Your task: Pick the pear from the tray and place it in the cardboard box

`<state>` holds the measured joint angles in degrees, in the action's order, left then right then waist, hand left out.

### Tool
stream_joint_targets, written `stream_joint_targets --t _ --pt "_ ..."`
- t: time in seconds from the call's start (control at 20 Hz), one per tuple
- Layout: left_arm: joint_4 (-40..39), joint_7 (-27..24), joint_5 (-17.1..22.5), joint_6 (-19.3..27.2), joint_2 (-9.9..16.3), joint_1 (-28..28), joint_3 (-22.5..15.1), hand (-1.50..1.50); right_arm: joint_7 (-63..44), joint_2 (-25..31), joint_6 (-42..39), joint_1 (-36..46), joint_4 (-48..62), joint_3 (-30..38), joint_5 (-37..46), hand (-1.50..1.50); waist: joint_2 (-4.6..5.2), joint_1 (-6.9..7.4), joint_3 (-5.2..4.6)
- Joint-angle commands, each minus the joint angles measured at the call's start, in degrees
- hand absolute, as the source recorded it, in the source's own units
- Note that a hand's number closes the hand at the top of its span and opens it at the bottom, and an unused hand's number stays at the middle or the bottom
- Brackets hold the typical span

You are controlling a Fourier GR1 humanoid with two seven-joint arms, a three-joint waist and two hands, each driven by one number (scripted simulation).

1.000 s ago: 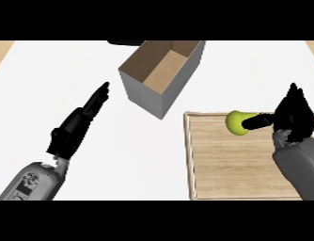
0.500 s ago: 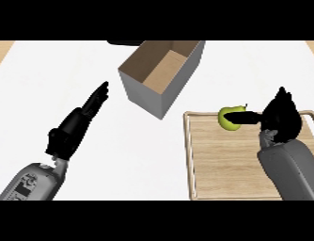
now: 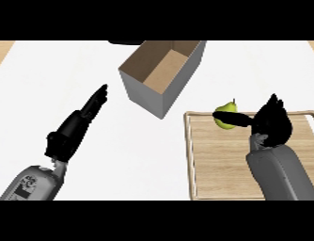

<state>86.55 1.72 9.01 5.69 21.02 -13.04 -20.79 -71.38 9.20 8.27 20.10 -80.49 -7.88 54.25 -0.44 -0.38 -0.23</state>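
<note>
White counter (image 3: 62, 70) carries an open cardboard box (image 3: 161, 75) at top centre and a wooden tray (image 3: 219, 160) to its lower right. Left hand (image 3: 76, 127) rests on the counter, fingers straight together. Right hand (image 3: 269, 124) is at the green pear (image 3: 223, 115) over the tray's top-left corner.

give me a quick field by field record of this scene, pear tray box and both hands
pear: pear yellow-green, stem up, over the tray's top left corner
tray: wooden tray on the white counter, at the view's right
box: open cardboard box, above and left of the tray, nothing seen inside
right hand: right hand at the pear, a finger reaching across it
left hand: left hand open, fingers straight, holding nothing, left of the box
task state: pear not yet in the box
</note>
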Motion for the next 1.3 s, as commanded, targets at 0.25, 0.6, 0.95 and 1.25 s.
stream_joint_targets --t 0.25,0.6,0.95,1.25 --pt "-4.7 -2.7 -1.7 -0.5 -1.5 -1.3 1.2 0.0 -10.6 -2.6 -8.2 0.4 1.1 5.8 4.3 -1.5 0.52 -0.28 0.13" --pt "0.8 0.7 -0.9 -2.5 -0.6 0.0 1.8 0.0 -8.9 -8.6 -7.2 -1.4 2.6 7.0 9.1 1.5 0.43 0.86 0.2" --pt "0.2 3.2 -3.2 -1.7 -3.3 -1.4 2.0 0.0 -4.0 -8.5 -8.9 -3.4 1.0 8.1 13.7 1.5 0.43 0.29 0.22" --pt "-0.8 1.4 -2.7 -3.4 -3.3 -1.8 1.9 0.0 22.9 -3.9 -15.8 -0.3 1.2 -2.0 12.8 1.5 0.53 2.15 0.27"
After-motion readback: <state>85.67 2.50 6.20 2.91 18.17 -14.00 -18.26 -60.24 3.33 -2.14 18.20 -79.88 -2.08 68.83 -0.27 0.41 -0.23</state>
